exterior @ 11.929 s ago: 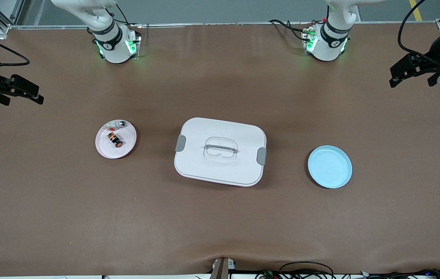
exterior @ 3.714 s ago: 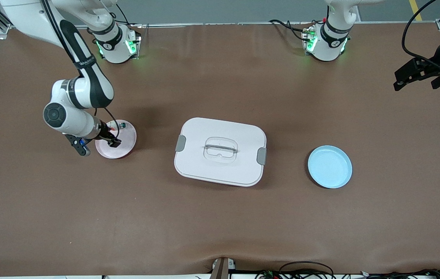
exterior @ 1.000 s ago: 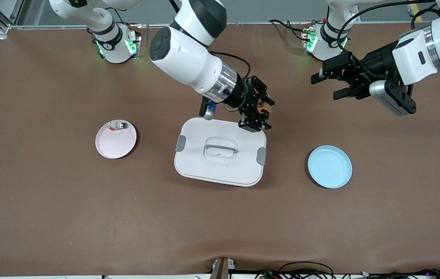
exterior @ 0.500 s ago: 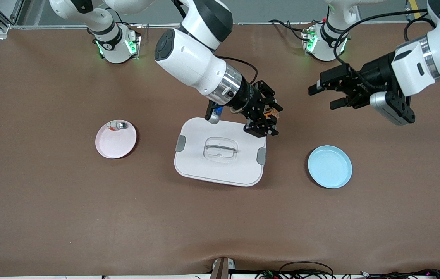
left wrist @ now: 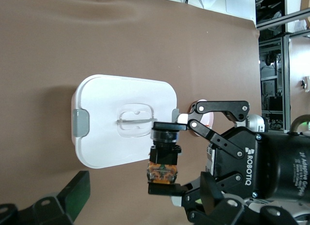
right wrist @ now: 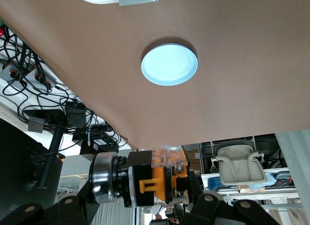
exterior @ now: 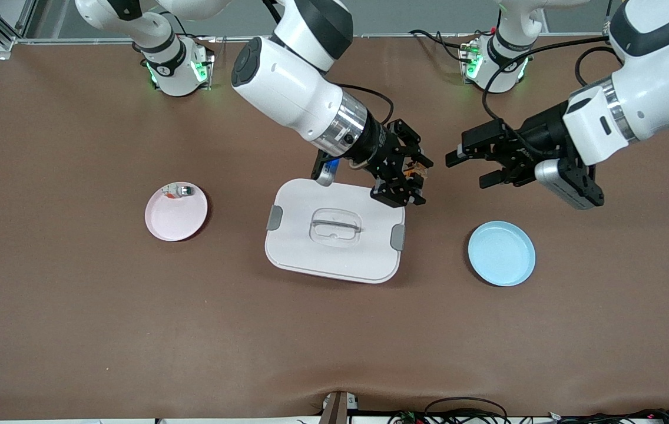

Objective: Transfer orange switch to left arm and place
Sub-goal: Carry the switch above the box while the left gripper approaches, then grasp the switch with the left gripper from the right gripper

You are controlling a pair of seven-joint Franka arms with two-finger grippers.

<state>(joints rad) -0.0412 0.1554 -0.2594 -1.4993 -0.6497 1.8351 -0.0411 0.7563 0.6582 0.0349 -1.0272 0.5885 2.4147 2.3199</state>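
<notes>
The orange switch (exterior: 410, 172) hangs in the air with my right gripper (exterior: 414, 179) shut on it, over the corner of the white box (exterior: 334, 259) toward the left arm's end. My left gripper (exterior: 470, 169) is open, over the bare table between the box and the blue plate, a short gap from the switch and facing it. In the left wrist view the switch (left wrist: 164, 169) sits between the right gripper's fingers, with the box (left wrist: 106, 138) below it. In the right wrist view the switch (right wrist: 157, 184) fills my right gripper (right wrist: 150, 188).
A pink plate (exterior: 178, 221) holding a small silver-clear part (exterior: 176, 190) lies toward the right arm's end. A blue plate (exterior: 501, 254) lies toward the left arm's end, also in the right wrist view (right wrist: 169, 64). Brown table surrounds them.
My left gripper has come down and moved toward the switch, still open. My right gripper has moved a long way toward it and now holds almost still.
</notes>
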